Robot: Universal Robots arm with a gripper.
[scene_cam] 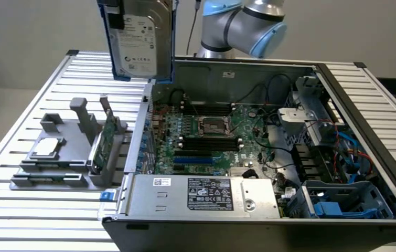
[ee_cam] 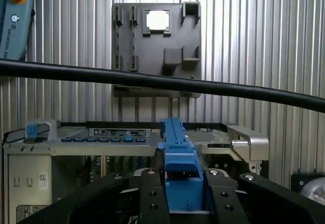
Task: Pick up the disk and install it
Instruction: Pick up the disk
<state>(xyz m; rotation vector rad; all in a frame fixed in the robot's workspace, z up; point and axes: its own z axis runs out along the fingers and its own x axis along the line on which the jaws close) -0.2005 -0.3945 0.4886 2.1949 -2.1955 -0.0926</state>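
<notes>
Above the far corner of the open computer case, on the exterior view's left, you have the disk hanging in the air, clear of the slatted table. It stands on edge with its white label facing the exterior camera and a blue rail down each side.

In the wrist view the gripper is clamped on the disk. Its black fingers press against the blue rail from both sides, and the rail sticks out past them. A black cable crosses that view in front of everything else.

Your arm bends in from beyond the far wall of the case. Inside the case, the motherboard lies flat in the middle. The grey power supply sits along the near edge, and a blue drive cage is in the near corner on the exterior view's right.

On the table to the exterior view's left of the case sits a grey fixture. It holds a small silver square piece, and a green card stands upright in the side nearest the case.
</notes>
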